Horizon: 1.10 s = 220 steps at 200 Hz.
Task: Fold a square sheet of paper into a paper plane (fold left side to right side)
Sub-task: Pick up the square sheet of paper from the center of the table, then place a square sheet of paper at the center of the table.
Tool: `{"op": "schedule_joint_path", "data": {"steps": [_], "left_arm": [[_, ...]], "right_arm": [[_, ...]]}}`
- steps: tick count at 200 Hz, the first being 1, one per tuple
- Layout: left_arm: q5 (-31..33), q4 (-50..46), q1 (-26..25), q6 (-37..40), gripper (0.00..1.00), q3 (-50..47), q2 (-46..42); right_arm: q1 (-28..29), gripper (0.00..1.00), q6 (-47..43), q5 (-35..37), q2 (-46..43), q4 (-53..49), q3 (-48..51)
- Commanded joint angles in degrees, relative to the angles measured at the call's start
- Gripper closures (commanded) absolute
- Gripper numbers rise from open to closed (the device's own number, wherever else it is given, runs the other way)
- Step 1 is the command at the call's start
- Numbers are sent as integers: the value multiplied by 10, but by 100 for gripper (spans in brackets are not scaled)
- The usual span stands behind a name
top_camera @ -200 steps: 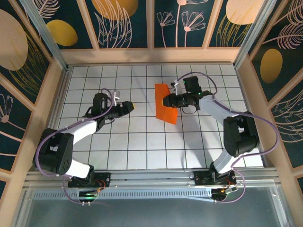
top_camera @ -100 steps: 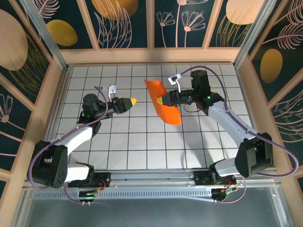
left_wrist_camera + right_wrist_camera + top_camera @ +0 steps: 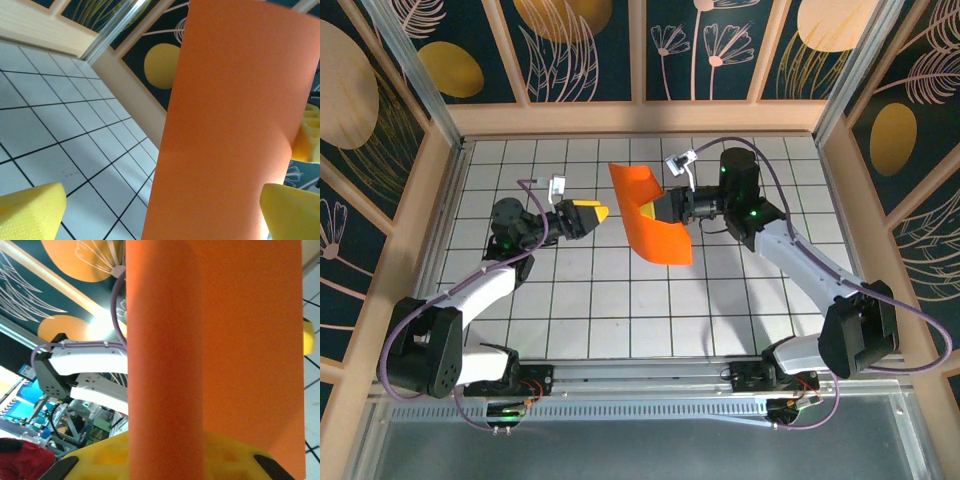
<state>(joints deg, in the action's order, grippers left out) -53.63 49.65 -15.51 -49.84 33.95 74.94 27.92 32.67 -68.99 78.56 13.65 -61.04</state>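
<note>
Since a second ago, your right tool [image 3: 665, 208] has carried the square sheet of paper [image 3: 642, 215] up off the bench [image 3: 590, 300] and leftward. Your left tool [image 3: 588, 213] has swung in toward it and spread its jaws.

From the top camera, the sheet hangs in the air, pinched near its right edge by the right tool and bowed into a loose curl. The left tool sits just beside the sheet's left edge, wide and holding nothing.

On the left wrist camera, the sheet stands as a tall orange band between the two yellow pads [image 3: 30, 212]. The left-hand pad is clear of it. Whether the right-hand pad touches its edge, you cannot tell.

On the right wrist camera, the sheet rises straight out of the right tool's yellow pads [image 3: 100, 460], which are clamped on it. It is rolled round on one side and flatter on the other.

Watch the single pinch. Thin paper held at one edge can swivel or slip, and the sides would then meet crooked. If your left tool closes on the bowed part, it may press in a stray crease. If the two tools then pull apart, the sheet could tear.
</note>
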Motion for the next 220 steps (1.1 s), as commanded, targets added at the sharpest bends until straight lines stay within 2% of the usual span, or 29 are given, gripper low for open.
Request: {"op": "schedule_joint_path", "data": {"steps": [1, 35, 50, 66, 88, 101, 127, 143, 178, 220], "left_arm": [[-28, 40, -17, 3, 1, 21, 5], [-46, 57, -43, 5, 2, 36, 11], [-53, 54, -50, 8, 9, 44, 9], [-53, 48, -52, 13, 31, 48, 2], [-41, 9, -52, 34, 74, 53, -6], [-33, -21, -52, 47, 88, 58, -8], [-11, -73, -52, 66, 92, 61, -8], [7, -108, -52, 69, 100, 62, -1], [41, -185, -52, 45, 100, 61, 43], [73, -296, -52, 55, 100, 58, 135]], "right_arm": [[8, 77, 50, -20, -4, 77, 7], [9, 77, 65, -15, 3, 99, 7], [2, 77, 52, -6, 6, 80, 4], [-12, 77, 25, 11, 9, 40, 2], [-28, 77, 2, 26, 10, 10, 4], [-33, 77, -13, 33, 12, -11, 2], [-45, 75, -38, 52, 11, -46, 3], [-53, 67, -53, 75, 10, -71, 5], [-75, 48, -85, 177, 10, -148, 13], [-103, 44, -82, 287, 24, -184, 49]]}}
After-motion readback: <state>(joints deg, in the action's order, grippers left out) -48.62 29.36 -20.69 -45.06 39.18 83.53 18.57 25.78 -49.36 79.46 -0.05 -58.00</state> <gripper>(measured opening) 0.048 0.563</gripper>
